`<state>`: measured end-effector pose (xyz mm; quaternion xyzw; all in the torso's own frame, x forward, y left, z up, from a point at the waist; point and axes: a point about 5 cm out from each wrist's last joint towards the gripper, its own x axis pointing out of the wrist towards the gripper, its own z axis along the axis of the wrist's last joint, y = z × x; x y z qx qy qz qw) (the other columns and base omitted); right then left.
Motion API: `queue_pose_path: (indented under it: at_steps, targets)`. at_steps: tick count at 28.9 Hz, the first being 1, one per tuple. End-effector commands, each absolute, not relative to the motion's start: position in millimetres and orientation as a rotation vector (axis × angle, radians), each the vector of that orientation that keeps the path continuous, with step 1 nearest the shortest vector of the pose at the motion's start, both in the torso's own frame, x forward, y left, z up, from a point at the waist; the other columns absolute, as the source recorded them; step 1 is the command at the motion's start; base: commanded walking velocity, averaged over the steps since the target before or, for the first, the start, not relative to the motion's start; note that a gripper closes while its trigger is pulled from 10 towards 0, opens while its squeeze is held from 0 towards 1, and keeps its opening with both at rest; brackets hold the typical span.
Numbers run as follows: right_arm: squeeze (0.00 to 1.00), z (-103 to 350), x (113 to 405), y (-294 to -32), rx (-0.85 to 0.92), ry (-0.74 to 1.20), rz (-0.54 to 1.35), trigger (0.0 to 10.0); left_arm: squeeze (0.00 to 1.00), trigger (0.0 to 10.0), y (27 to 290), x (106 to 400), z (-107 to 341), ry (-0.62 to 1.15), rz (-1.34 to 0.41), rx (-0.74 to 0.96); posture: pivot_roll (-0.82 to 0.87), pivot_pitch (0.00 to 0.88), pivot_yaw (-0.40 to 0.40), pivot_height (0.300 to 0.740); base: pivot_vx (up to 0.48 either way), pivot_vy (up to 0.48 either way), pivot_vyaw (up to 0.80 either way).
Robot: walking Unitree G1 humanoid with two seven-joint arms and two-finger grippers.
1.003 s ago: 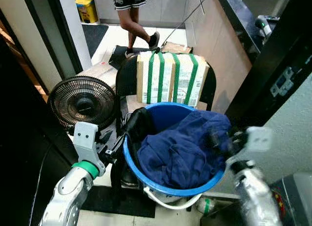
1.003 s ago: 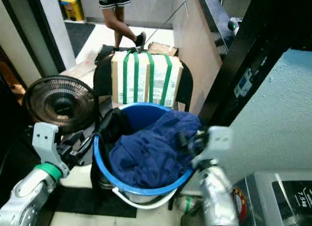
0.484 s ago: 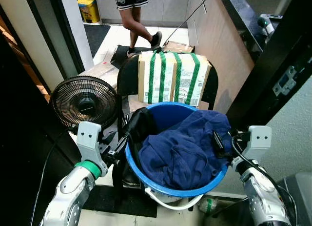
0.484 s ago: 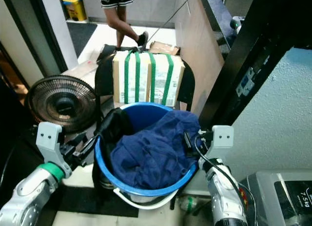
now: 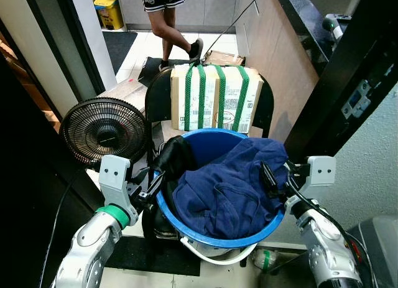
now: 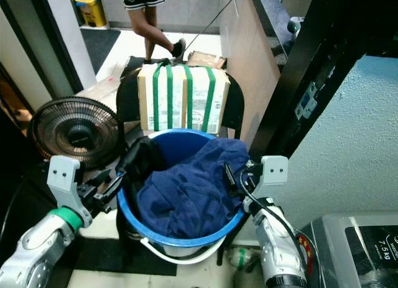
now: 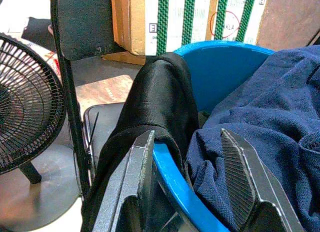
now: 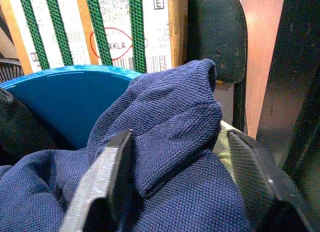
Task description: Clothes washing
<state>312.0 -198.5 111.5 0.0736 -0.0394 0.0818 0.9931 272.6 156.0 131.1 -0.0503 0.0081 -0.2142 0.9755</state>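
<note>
Since a second ago the right gripper [image 5: 271,178] has steadied at the right rim of the blue bucket [image 5: 205,233], its fingers spread around a fold of the navy garment [image 5: 227,191] heaped inside. The left gripper [image 5: 149,187] sits at the left rim, fingers spread astride the rim where a black garment [image 7: 155,99] drapes over. The bucket stands near a strapped cardboard box [image 5: 214,98], with a fan [image 5: 104,129] to its left.

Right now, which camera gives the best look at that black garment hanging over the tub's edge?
The left wrist view: the black garment fills its centre, draped over the blue tub rim. Both eye views show it smaller; the right wrist view catches a dark sliver.
</note>
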Motion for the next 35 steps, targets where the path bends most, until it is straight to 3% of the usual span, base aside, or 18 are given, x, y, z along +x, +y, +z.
queue_pose_path:
  at_steps: [1,23,28,31,35]
  targets:
    - [0.00,103,309,-195,0.170,-0.051,0.172,0.0,0.00,10.0,156,269,129,0.032,-0.435,-0.106,0.05,0.131,0.076,0.740,0.000,0.000,0.00]
    - [0.00,109,305,-194,0.241,-0.098,0.184,0.0,0.00,10.0,157,269,128,0.029,-0.431,-0.106,0.05,0.122,0.071,0.740,0.000,0.000,0.00]
    - [0.00,130,306,-202,0.338,-0.212,0.155,0.0,0.00,10.0,156,270,129,0.025,-0.433,-0.108,0.04,0.104,0.067,0.740,0.000,0.000,0.00]
    - [0.00,162,311,-210,0.601,-0.309,0.266,0.0,0.00,10.0,154,272,129,0.017,-0.439,-0.114,0.03,0.085,0.066,0.740,0.000,0.000,0.00]
    - [0.00,169,312,-210,0.690,-0.325,0.322,0.0,0.00,10.0,154,273,129,0.015,-0.442,-0.115,0.03,0.085,0.066,0.740,0.000,0.000,0.00]
